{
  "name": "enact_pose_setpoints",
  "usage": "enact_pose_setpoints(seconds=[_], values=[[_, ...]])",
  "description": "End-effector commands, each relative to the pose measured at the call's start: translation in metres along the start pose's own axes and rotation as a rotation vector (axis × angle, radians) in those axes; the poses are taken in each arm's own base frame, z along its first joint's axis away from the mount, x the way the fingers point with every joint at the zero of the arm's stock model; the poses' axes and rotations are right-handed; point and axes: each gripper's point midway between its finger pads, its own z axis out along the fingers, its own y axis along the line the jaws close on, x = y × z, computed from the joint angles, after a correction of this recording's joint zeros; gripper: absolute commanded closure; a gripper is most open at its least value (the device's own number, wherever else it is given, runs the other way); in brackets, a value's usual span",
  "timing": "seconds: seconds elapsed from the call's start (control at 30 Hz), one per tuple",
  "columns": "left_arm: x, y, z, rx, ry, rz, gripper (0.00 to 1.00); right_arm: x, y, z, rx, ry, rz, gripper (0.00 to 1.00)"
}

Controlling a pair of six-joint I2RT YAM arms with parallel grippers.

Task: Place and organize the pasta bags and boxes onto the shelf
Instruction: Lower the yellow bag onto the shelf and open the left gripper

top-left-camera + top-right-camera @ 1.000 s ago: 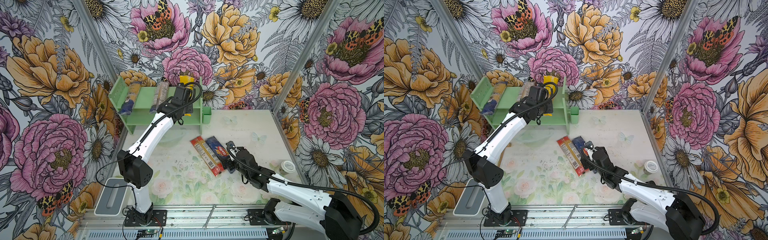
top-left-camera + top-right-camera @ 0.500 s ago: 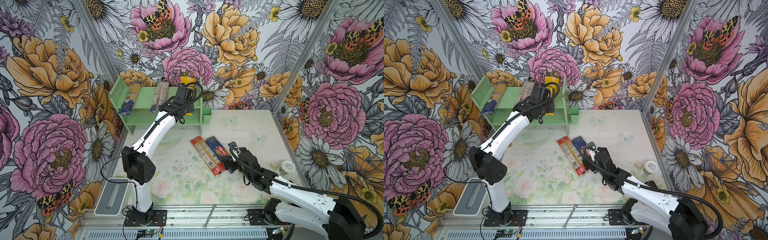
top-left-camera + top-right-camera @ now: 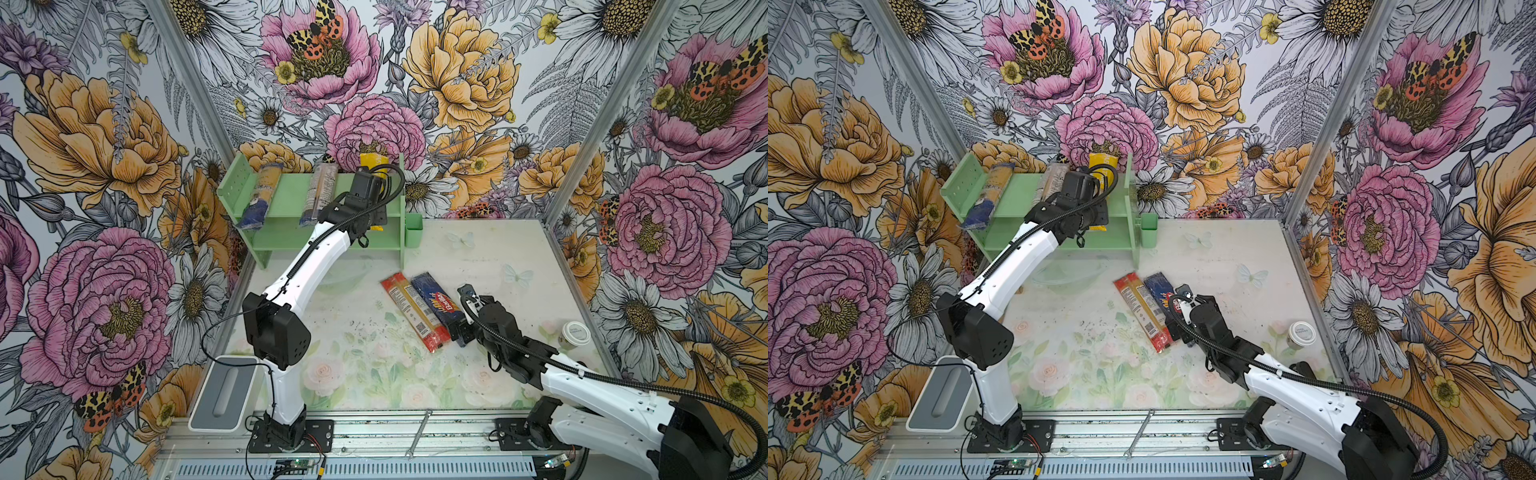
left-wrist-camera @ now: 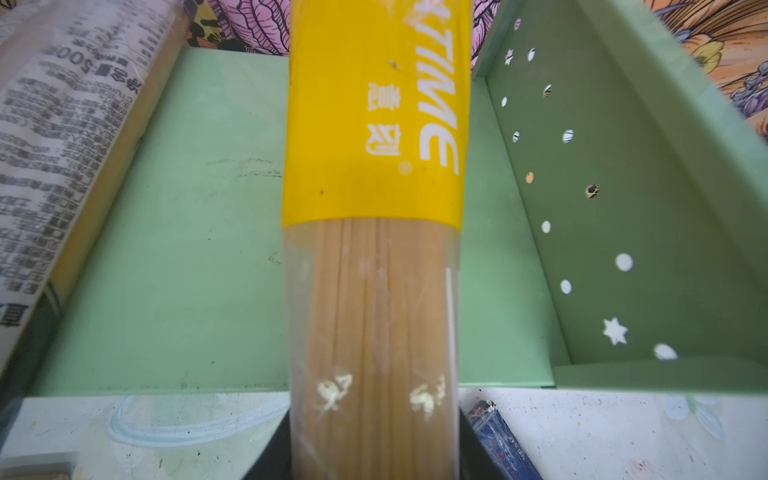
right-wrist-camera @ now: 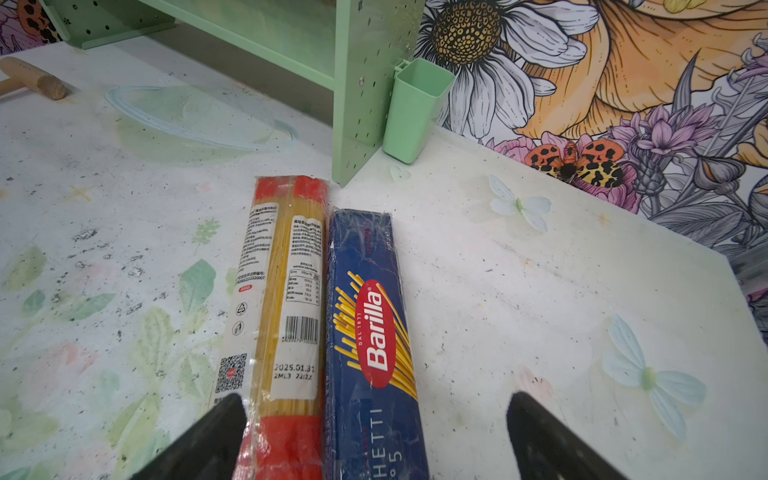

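A yellow-topped clear spaghetti bag (image 4: 374, 249), pinched in the left gripper (image 4: 374, 461), stretches across the top board of the mint-green two-tier shelf (image 4: 187, 249), two blue-ended clear bags (image 3: 257, 195) (image 3: 318, 195) lying off to that gripper's side, while a red-ended clear bag (image 5: 282, 291) and a dark blue Barilla box (image 5: 370, 332) lie side by side between the spread fingers (image 5: 199, 444) of the right gripper (image 5: 380, 440).

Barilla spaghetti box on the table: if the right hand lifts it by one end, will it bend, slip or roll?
Barilla spaghetti box probably stays stiff: it is a flat-sided carton. Its glossy wrinkled film wrap could slip in the right hand. Flat faces make rolling unlikely, though it may nudge the red-ended spaghetti bag alongside.
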Motion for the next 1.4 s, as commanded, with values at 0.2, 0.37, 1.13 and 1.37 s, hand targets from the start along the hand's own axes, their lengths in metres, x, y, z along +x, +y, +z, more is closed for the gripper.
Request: enact_pose_setpoints(seconds=[0.2,0.37,1.13,1.37], values=[[-0.046,-0.002,-0.014,0.045,-0.16,-0.071,0.91,-0.004,-0.007,-0.004,0.027,-0.019,0.015,0.01],[-0.042,-0.004,-0.012,0.056,-0.147,-0.074,0.86,-0.005,-0.007,-0.003,0.023,-0.021,0.013,0.01],[-0.033,0.005,-0.004,0.033,-0.123,-0.08,0.66,-0.006,-0.006,-0.004,0.018,-0.022,0.013,0.0],[-0.029,0.006,-0.003,0.031,-0.116,-0.073,0.57,-0.005,-0.006,-0.005,0.017,-0.021,0.013,0.0]])
